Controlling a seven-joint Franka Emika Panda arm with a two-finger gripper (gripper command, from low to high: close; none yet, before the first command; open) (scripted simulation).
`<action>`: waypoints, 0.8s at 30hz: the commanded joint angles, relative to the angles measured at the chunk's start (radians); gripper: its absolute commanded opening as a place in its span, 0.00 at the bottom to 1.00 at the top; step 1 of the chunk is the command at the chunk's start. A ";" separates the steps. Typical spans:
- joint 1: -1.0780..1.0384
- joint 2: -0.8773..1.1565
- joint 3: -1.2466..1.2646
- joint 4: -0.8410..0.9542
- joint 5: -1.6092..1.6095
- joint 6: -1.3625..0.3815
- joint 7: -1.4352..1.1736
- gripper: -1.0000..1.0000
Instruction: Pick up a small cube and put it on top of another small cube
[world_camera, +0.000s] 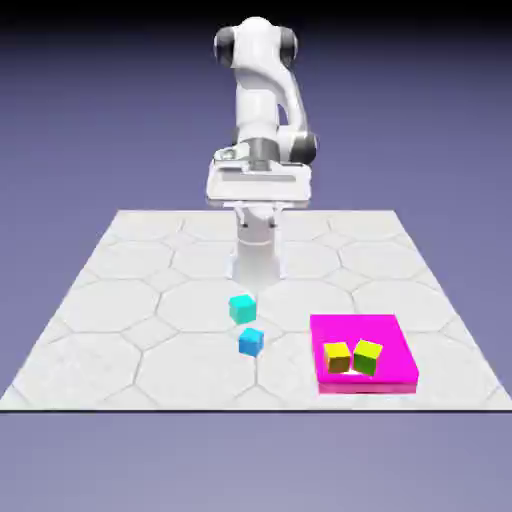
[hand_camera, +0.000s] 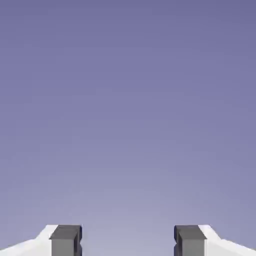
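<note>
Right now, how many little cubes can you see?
4. The turquoise cube and the sky-blue cube sit on the table. The yellow cube and the olive cube sit on the pink mat.

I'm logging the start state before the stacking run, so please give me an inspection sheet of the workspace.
Surface: white tiled table, flat, with a magenta pad on the exterior view's right.
Job's things: sky-blue cube and turquoise cube lie on the table near each other but apart, neither stacked.
Clutter: yellow cube and olive cube sit side by side on the magenta pad.
Grippers: gripper open, nothing between the fingers; the hand view shows only backdrop.
Cables: nothing seen.
Surroundings: plain blue-violet backdrop, nothing else seen.
</note>
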 joint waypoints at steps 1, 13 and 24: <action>0.036 0.036 -0.027 0.008 -0.025 -0.030 -0.024 0.50; 0.464 0.471 -0.357 0.102 -0.331 -0.394 -0.311 0.50; 0.631 0.831 -0.504 0.147 -0.480 -0.425 -0.446 0.50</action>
